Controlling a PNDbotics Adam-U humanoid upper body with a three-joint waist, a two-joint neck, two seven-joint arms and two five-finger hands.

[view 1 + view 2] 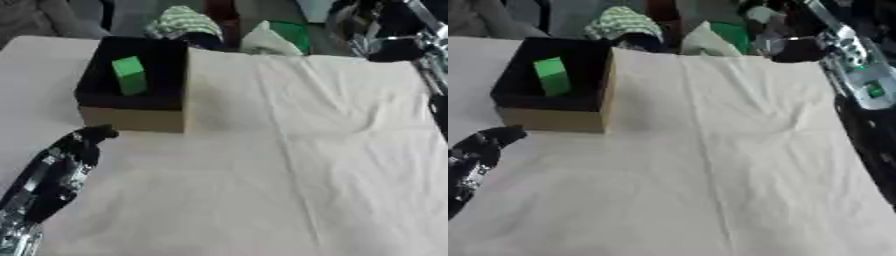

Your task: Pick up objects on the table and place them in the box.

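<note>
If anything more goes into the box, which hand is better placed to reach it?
Left. The left hand hovers just in front of the box, which holds a green block. The right hand is up at the table's far right edge.

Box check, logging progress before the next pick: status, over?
Left hand low near the box, empty. Right hand raised at the far right edge, fingers unclear. Green block inside the box. White cloth bare of objects.

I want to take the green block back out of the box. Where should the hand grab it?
Probably by its top end, coming straight down from above. The green block stands upright inside the box, whose dark walls close it in on all sides, so only its top is free. The left hand is nearest.
</note>
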